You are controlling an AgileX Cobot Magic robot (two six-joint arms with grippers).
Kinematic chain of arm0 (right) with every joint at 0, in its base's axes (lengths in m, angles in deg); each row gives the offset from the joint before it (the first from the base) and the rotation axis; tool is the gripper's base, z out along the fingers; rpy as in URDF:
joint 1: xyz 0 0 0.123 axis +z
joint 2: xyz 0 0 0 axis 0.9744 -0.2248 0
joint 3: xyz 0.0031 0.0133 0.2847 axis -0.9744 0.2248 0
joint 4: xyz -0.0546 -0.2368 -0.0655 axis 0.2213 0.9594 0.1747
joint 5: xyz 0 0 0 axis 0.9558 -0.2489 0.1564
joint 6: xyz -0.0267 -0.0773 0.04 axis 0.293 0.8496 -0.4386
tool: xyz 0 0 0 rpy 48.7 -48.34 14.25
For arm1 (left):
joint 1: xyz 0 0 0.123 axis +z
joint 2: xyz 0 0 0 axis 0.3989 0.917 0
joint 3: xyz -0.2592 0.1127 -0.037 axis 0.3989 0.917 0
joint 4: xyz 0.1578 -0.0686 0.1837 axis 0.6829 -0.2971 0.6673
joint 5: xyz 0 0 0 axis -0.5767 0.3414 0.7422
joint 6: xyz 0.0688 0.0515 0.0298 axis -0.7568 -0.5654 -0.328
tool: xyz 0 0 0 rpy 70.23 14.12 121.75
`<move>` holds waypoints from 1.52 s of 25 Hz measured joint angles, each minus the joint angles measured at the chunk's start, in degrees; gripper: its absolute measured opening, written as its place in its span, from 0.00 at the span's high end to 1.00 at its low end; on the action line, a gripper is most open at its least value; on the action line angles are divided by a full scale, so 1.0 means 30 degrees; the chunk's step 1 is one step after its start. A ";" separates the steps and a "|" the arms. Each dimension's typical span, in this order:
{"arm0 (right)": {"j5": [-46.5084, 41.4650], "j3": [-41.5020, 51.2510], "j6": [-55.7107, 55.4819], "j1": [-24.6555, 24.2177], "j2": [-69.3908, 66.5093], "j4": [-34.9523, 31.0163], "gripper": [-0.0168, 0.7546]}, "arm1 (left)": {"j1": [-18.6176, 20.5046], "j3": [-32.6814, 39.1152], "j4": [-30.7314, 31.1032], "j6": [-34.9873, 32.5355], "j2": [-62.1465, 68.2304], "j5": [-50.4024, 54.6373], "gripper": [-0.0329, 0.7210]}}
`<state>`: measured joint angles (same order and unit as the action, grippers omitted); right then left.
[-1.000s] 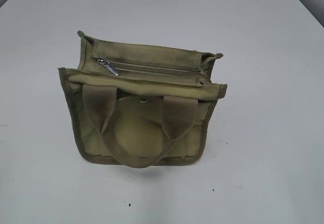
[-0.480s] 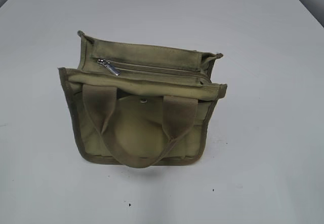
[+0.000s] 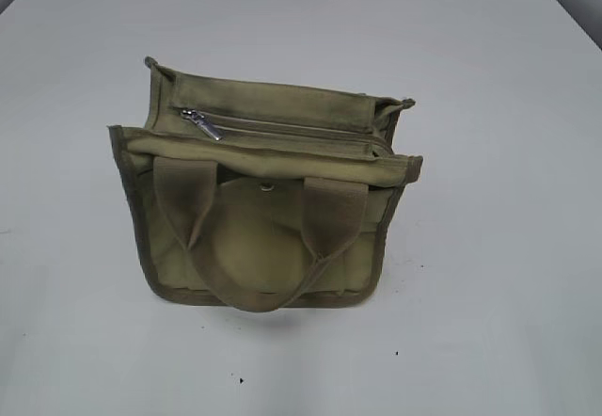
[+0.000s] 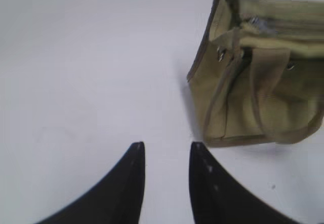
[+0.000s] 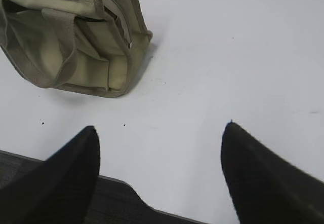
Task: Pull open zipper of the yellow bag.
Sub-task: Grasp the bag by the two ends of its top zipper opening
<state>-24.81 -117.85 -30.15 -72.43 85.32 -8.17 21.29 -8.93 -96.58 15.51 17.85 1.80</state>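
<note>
- The yellow bag (image 3: 263,195) is sitting upright on the white table (image 3: 489,152), its front handle (image 3: 254,247) drooping down the near face.
- The zipper (image 3: 282,126) is running along the top, its silver pull tab (image 3: 201,122) lying at the left end; it is looking closed, though the wrist views are blurring it.
- The left gripper (image 4: 167,150) is hovering over bare table beside the bag, jaws partly parted, gripping nothing.
- The right gripper (image 5: 159,133) is hanging near the table edge, jaws spread wide, empty.

White tabletop (image 3: 489,275), few dark specks; grey floor beyond far corners; soft even light.
</note>
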 joint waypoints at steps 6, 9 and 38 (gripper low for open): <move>0.1491 -0.0022 0.0173 0.0084 -0.2609 -0.0437 0.23 | 0.0000 -0.0281 -0.5092 0.0000 0.4940 -0.4441 0.64; 0.4105 -0.0022 0.0355 0.0817 -0.4274 -0.0606 0.23 | 0.0000 -0.0856 -0.8328 -0.0169 0.9020 -0.5663 0.64; 0.9484 -1.4513 0.7175 0.8636 -2.9782 -0.0774 0.26 | -0.3091 -1.1400 -1.5406 -0.5586 3.0723 -0.3077 0.45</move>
<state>3.64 -161.39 -8.62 -46.52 -4.03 -10.49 12.01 -43.13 -142.80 -1.25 110.02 -7.43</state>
